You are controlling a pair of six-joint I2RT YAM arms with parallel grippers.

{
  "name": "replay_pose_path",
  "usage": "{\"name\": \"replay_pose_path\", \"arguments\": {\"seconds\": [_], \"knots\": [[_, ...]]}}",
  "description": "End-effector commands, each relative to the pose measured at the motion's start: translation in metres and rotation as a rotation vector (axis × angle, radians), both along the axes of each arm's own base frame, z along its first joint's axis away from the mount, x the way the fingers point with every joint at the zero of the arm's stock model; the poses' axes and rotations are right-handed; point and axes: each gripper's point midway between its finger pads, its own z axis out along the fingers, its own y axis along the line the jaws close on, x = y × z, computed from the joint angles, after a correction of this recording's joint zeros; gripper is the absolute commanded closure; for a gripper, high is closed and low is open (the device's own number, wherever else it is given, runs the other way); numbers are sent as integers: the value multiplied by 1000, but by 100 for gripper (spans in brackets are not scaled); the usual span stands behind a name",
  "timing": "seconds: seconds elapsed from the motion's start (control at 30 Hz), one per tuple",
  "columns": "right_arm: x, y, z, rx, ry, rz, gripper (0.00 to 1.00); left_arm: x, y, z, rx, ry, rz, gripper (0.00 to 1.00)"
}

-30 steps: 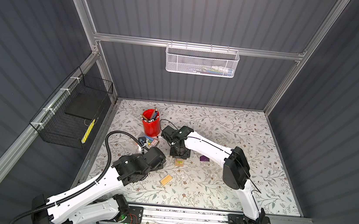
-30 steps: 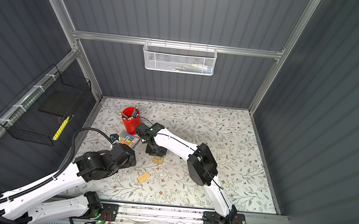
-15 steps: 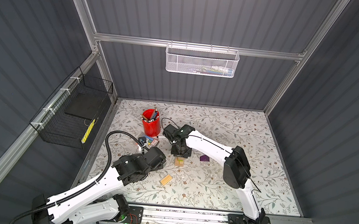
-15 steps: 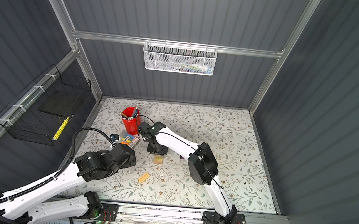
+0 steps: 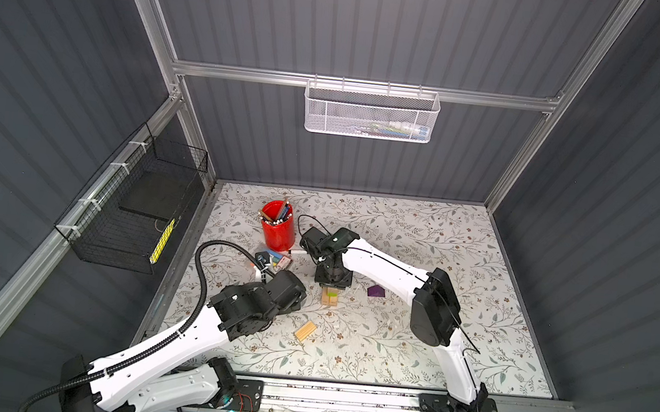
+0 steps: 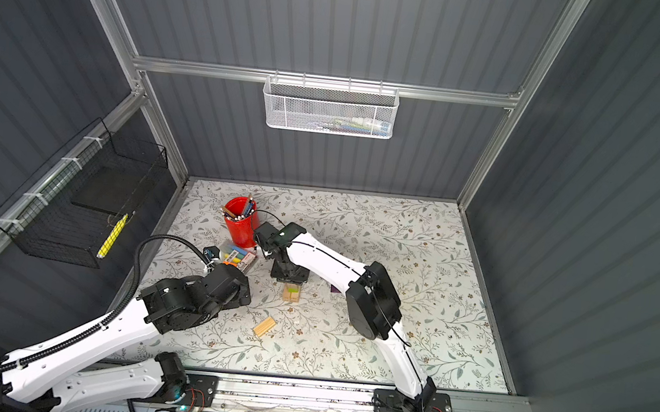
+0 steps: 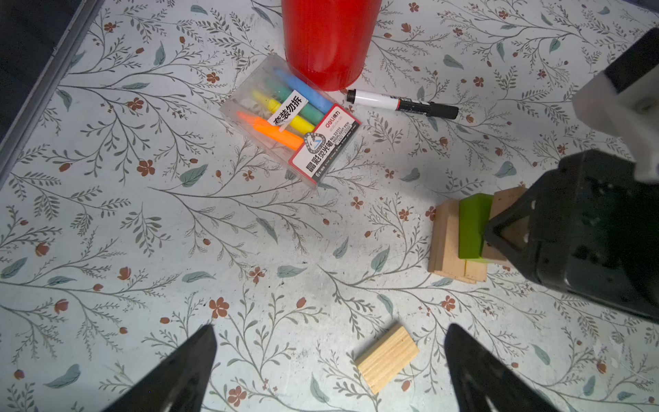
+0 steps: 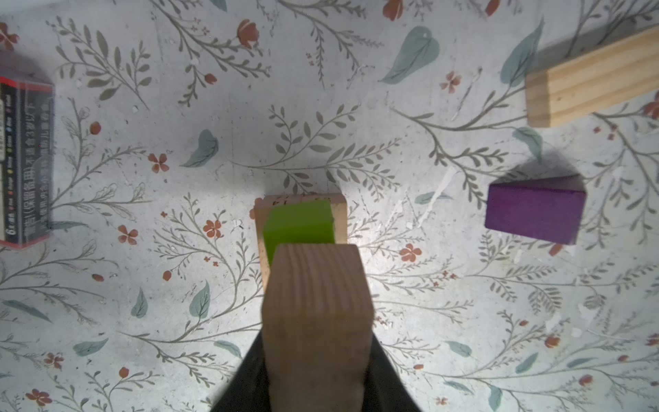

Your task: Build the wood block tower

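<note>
The tower (image 5: 329,297) is a low stack of pale wood bricks (image 7: 445,235) with a lime-green block (image 8: 299,223) on top, near the table's middle in both top views. My right gripper (image 8: 317,356) is shut on a pale wood block (image 8: 317,303) right over the stack, partly covering the green block; I cannot tell whether they touch. A purple block (image 8: 535,210) lies to the right of the stack. One loose grooved wood block (image 7: 387,356) lies nearer the front. My left gripper (image 7: 330,328) hovers open above that block, holding nothing.
A red pen cup (image 5: 277,226) stands behind and left of the stack. In front of the cup lie a packet of highlighters (image 7: 290,121) and a black-and-white marker (image 7: 403,104). A black wire basket (image 5: 131,211) hangs on the left wall, a white one (image 5: 371,111) on the back.
The right wrist has shifted very slightly over the stack with its block. The left arm and the loose blocks have not moved.
</note>
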Motion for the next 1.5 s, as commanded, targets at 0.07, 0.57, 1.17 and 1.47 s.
{"name": "replay_pose_path", "arguments": {"seconds": [0.07,0.57,1.17,1.47], "knots": [[4,1,-4,-10,18,14,74,4,4,2,4,-22,33,0],[2,-1,-3,-33,33,35,72,3,6,2,6,-23,37,0],[-2,-2,-6,-46,48,59,66,3,6,3,2,-24,40,0],[3,8,-5,-25,43,109,51,4,6,4,2,-26,42,0]]}}
